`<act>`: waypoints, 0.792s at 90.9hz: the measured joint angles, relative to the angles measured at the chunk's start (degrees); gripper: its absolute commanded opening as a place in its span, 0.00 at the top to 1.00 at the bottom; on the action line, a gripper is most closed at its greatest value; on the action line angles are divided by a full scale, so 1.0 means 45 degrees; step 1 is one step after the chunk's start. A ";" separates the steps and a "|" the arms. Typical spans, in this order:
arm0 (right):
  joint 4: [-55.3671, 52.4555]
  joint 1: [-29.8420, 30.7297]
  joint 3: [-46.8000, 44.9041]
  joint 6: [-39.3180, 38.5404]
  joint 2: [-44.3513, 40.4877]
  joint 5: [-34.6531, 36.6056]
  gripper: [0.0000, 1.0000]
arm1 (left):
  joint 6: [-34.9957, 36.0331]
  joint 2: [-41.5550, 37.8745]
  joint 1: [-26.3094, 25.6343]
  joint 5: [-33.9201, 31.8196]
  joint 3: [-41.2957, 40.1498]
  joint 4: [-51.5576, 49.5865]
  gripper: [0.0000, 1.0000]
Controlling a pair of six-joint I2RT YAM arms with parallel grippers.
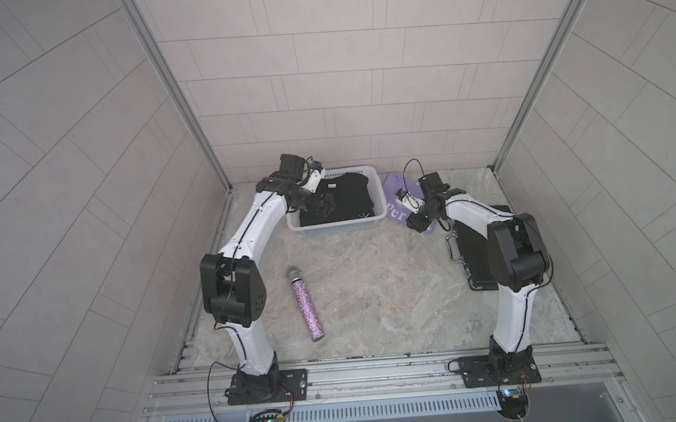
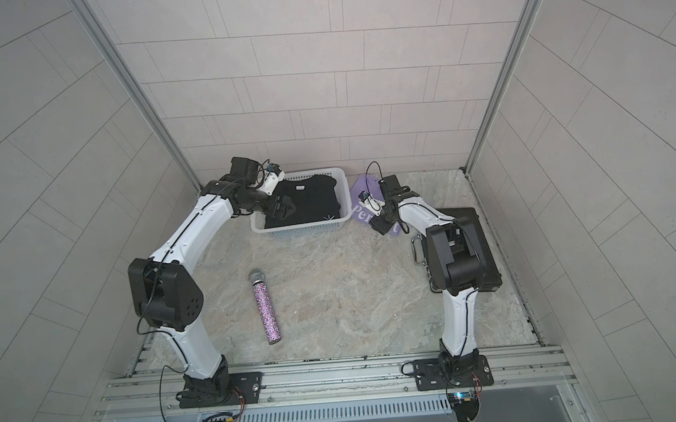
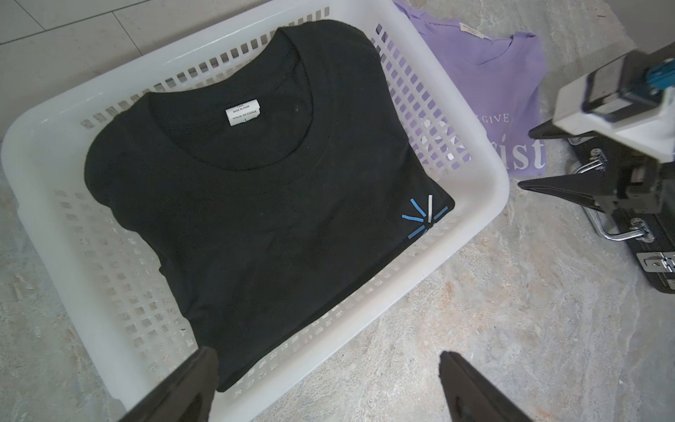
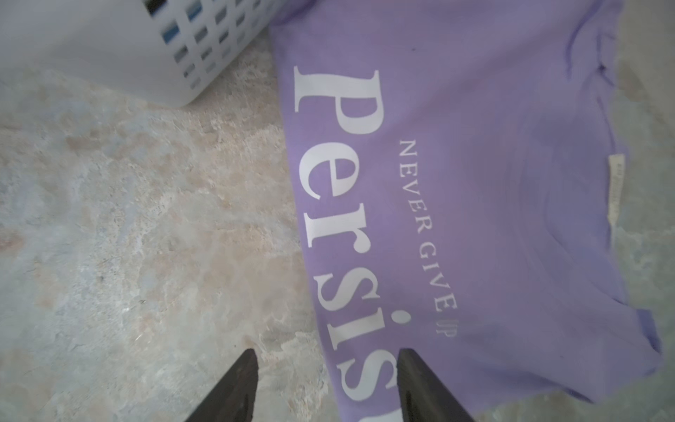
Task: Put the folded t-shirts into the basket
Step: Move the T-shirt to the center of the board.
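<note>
Beside white basket [image 3: 489,190] with black starburst shirt [image 3: 255,201], lavender "Persist" shirt [image 4: 493,182], folded flat, left gripper [image 3: 326,352] spread, right gripper [image 4: 327,350] spread

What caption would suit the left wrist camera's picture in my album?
Open left hand over the white basket, black shirt folded inside, lavender shirt lying beside it on the table.

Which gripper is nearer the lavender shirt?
Right. The right gripper is at the lavender shirt edge, jaws apart. The left gripper is over the basket front edge, on the side away from the shirt.
</note>
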 measured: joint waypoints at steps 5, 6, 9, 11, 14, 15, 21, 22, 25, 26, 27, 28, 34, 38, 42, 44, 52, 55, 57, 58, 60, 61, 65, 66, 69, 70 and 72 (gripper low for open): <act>0.0087 0.0063 0.0330 0.0000 0.0491 0.0092 0.41 | 0.0000 0.0000 0.0000 -0.0005 0.0000 -0.0010 0.04; 0.0112 0.0073 0.0389 0.0005 0.0578 0.0117 0.41 | 0.0000 0.0000 0.0000 -0.0005 0.0000 -0.0010 0.04; 0.0194 0.0097 0.0573 0.0005 0.0840 0.0160 0.42 | 0.0005 0.0000 0.0000 -0.0005 0.0000 -0.0010 0.04; 0.0262 0.0107 0.0661 0.0005 0.0981 0.0194 0.42 | 0.0005 0.0000 0.0000 -0.0005 0.0000 -0.0015 0.04; 0.0350 0.0107 0.0767 0.0005 0.1166 0.0238 0.42 | 0.0015 0.0000 0.0000 -0.0005 0.0000 -0.0024 0.04; 0.0374 0.0107 0.0792 0.0005 0.1205 0.0262 0.42 | 0.0015 0.0000 0.0000 -0.0005 0.0000 -0.0029 0.04; 0.0466 0.0107 0.0913 0.0005 0.1438 0.0350 0.44 | 0.0034 0.0000 0.0005 -0.0005 0.0000 -0.0053 0.04; 0.0476 0.0107 0.0928 -0.0005 0.1477 0.0355 0.45 | 0.0039 0.0000 0.0005 -0.0010 0.0000 -0.0063 0.04; 0.0500 0.0107 0.0991 -0.0015 0.1564 0.0423 0.46 | 0.0039 0.0000 0.0005 -0.0010 0.0000 -0.0087 0.04; 0.0510 0.0107 0.1005 -0.0015 0.1588 0.0432 0.47 | 0.0044 0.0000 0.0005 -0.0010 0.0000 -0.0092 0.04; 0.0510 0.0107 0.1020 0.0000 0.1593 0.0476 0.48 | 0.0044 0.0000 0.0005 -0.0015 0.0000 -0.0102 0.04; 0.0520 0.0107 0.1030 -0.0034 0.1613 0.0491 0.50 | 0.0044 0.0000 0.0005 -0.0015 0.0000 -0.0112 0.04; 0.0559 0.0107 0.1069 -0.0117 0.1685 0.0607 0.55 | 0.0049 0.0000 0.0000 -0.0049 0.0000 -0.0121 0.04; 0.0607 0.0097 0.1073 -0.0112 0.1710 0.0704 0.60 | 0.0058 0.0000 0.0000 -0.0053 0.0000 -0.0141 0.04; 0.0651 0.0097 0.1064 -0.0146 0.1729 0.0787 0.65 | 0.0068 0.0000 0.0000 -0.0073 0.0000 -0.0170 0.04; 0.0685 0.0097 0.1030 -0.0170 0.1734 0.0787 0.67 | 0.0083 0.0000 0.0000 -0.0078 0.0000 -0.0189 0.04; 0.0840 0.0097 0.0831 -0.0461 0.1724 0.0811 0.77 | 0.0131 0.0000 0.0000 -0.0126 0.0000 -0.0243 0.05; 0.0947 0.0092 0.0719 -0.0539 0.1671 0.0831 0.80 | 0.0146 0.0000 0.0000 -0.0146 0.0000 -0.0272 0.05; 0.1039 0.0102 0.0607 -0.0515 0.1617 0.0850 0.81 | 0.0151 0.0000 0.0000 -0.0151 0.0000 -0.0296 0.05; 0.1073 0.0102 0.0534 -0.0631 0.1564 0.0845 0.82 | 0.0151 0.0000 0.0000 -0.0155 0.0000 -0.0306 0.05; 0.1180 0.0097 0.0359 -0.0622 0.1477 0.0845 0.83 | 0.0160 0.0000 0.0000 -0.0165 0.0000 -0.0325 0.05; 0.1200 0.0097 0.0272 -0.0729 0.1413 0.0850 0.84 | 0.0165 0.0000 0.0000 -0.0170 0.0000 -0.0330 0.05; 0.1273 0.0083 -0.0117 -0.0835 0.1185 0.0869 0.86 | 0.0204 0.0000 0.0005 -0.0194 0.0000 -0.0389 0.05; 0.1287 0.0083 -0.0214 -0.0835 0.1137 0.0874 0.86 | 0.0223 0.0000 0.0005 -0.0199 0.0000 -0.0398 0.05; 0.1326 0.0063 -0.0539 -0.0933 0.0937 0.0899 0.87 | 0.0257 0.0000 0.0000 -0.0209 -0.0010 -0.0427 0.05; 0.1326 0.0053 -0.0690 -0.0986 0.0811 0.0908 0.87 | 0.0272 0.0000 0.0005 -0.0209 -0.0015 -0.0427 0.05; 0.1345 0.0034 -0.0913 -0.1035 0.0670 0.0913 0.88 | 0.0287 0.0000 0.0005 -0.0219 -0.0044 -0.0427 0.05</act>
